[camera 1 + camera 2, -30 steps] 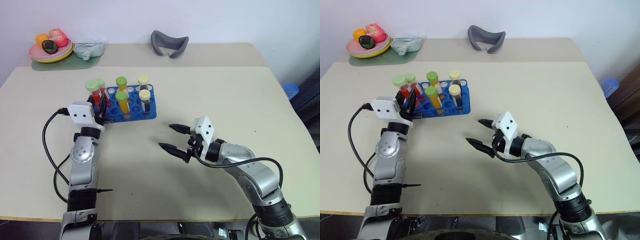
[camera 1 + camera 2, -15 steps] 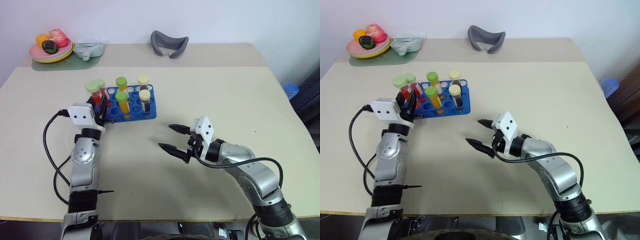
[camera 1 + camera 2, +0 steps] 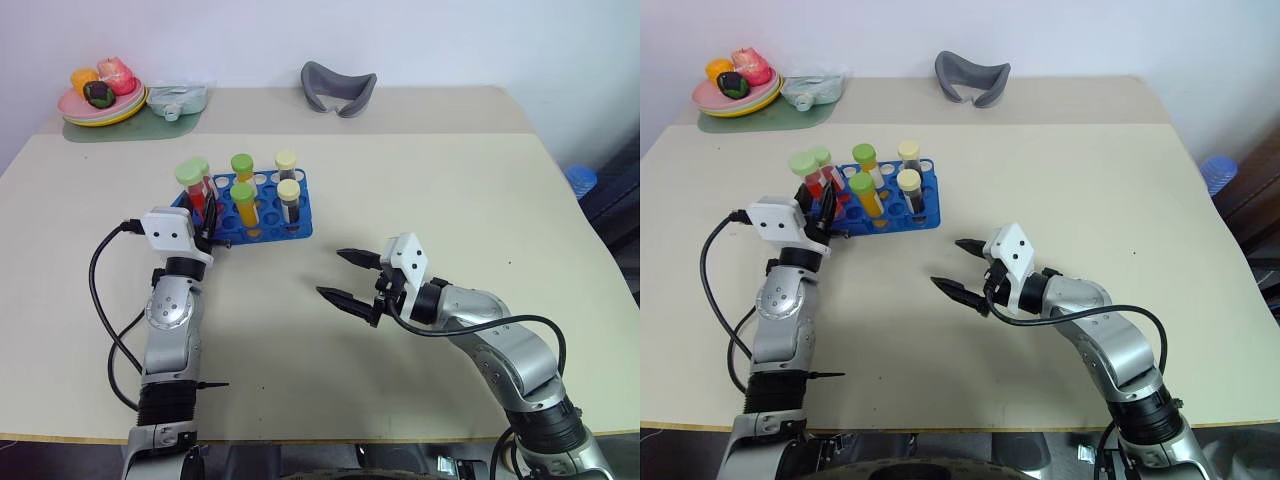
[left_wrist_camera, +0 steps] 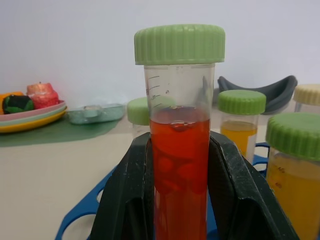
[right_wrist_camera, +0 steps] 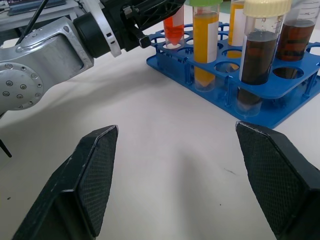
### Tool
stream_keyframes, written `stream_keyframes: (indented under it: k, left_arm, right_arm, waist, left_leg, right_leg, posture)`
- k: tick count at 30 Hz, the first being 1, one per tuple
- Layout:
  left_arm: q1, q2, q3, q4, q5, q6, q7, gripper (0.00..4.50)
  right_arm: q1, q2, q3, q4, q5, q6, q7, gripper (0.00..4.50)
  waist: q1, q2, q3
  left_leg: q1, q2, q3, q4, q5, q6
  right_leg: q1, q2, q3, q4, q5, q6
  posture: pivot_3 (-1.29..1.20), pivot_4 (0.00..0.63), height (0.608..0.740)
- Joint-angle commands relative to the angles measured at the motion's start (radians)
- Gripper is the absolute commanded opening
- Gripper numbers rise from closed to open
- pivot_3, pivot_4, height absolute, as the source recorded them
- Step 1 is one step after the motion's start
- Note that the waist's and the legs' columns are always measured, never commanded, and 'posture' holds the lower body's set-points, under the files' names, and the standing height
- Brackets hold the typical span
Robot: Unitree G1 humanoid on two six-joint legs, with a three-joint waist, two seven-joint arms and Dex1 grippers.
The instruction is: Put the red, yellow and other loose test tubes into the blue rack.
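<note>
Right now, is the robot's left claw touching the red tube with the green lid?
Touching. In the left wrist view both black fingers press flat against the sides of the red tube, with no gap. The left claw is squeezing it.

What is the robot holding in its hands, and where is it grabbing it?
The left gripper holds a clear test tube of red liquid with a green cap, clamped around its lower body. The right gripper is open and holds nothing.

Silver arms, black joints, white wrist camera boxes, black cables, ribbed black fingers (image 5: 95, 180).
</note>
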State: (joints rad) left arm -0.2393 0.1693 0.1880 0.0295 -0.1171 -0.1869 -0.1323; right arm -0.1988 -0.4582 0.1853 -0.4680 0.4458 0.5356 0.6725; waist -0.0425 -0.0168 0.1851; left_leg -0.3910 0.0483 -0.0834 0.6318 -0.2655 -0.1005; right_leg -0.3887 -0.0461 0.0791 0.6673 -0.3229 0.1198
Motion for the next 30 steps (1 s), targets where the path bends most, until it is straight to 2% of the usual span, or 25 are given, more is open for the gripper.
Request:
stream_keyframes:
  k: [1,25,28,30]
  left_arm:
    - [0.011,0.01,0.008,0.007,0.012,-0.011,0.013,1.07]
    - [0.032,0.01,0.006,0.004,0.003,-0.011,0.032,1.07]
    - [0.028,0.01,0.009,0.003,0.003,-0.011,0.035,2.3]
    - [0.026,0.013,0.013,-0.003,0.005,-0.009,0.043,3.34]
  right_arm:
    - [-0.008,0.005,-0.015,-0.026,0.009,-0.012,0.003,3.85]
    - [-0.009,0.008,-0.014,-0.028,0.012,-0.006,0.003,3.85]
    - [-0.009,0.008,-0.016,-0.028,0.012,-0.006,0.002,3.85]
    - [-0.007,0.006,-0.019,-0.028,0.013,-0.006,0.003,3.85]
  waist:
    - [0.0,0.0,0.0]
    - [-0.001,0.0,0.0]
    - [-0.001,0.0,0.0]
    - [0.0,0.0,0.0]
  left_leg:
    - [0.0,0.0,0.0,0.0,0.0,0.0]
    - [0.0,0.0,0.0,0.0,0.0,0.0]
    - [0.0,0.0,0.0,0.0,0.0,0.0]
    - [0.0,0.0,0.0,0.0,0.0,0.0]
  right_leg:
    - [0.0,0.0,0.0,0.0,0.0,0.0]
    - [0.0,0.0,0.0,0.0,0.0,0.0]
    - [0.0,0.0,0.0,0.0,0.0,0.0]
    - [0.0,0.0,0.0,0.0,0.0,0.0]
  posture:
    - [0.0,0.15,0.74]
    - [0.0,0.15,0.74]
    - [0.0,0.15,0.74]
    - [0.0,0.15,0.74]
